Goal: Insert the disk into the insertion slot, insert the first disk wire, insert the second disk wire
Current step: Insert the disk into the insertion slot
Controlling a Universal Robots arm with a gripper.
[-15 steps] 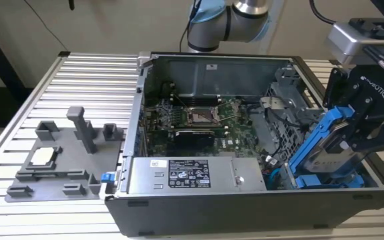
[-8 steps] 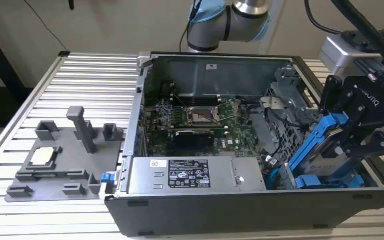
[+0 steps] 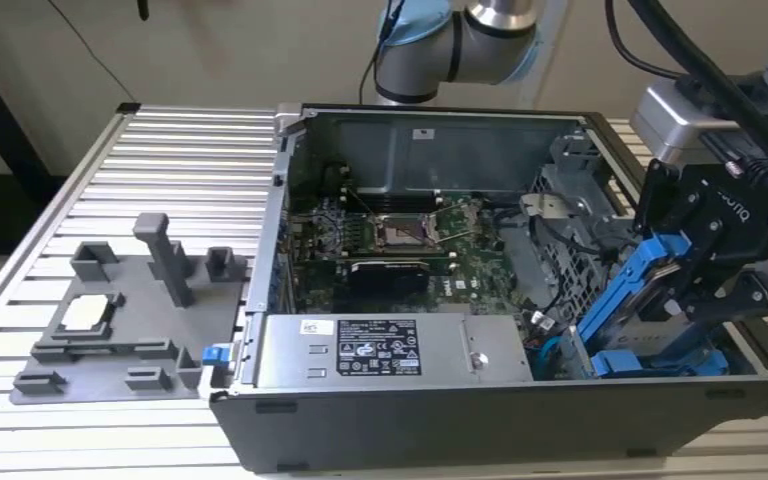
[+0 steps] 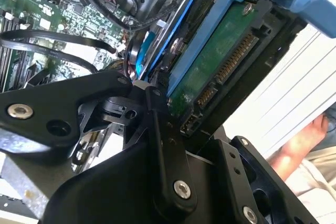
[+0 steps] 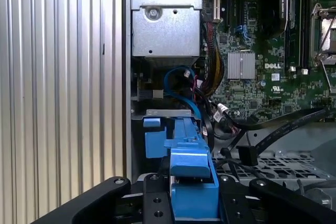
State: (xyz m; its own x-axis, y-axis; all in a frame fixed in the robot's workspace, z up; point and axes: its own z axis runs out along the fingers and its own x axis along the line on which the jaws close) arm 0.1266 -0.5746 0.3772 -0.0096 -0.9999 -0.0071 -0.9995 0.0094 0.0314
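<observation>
Found the case open on the table, with the gripper clamped on the disk, held steeply tilted at the exterior view's right, lower end down by the slot and apparently not yet seated. Judged the first step, disk insertion, in hand, calling for the disk squared to the slot and eased in straight. Noted a dark printed label on the power supply and a small pale sticker deep inside the case, print left unread.

disk carrier blue plastic; table ribbed matt metal
</observation>
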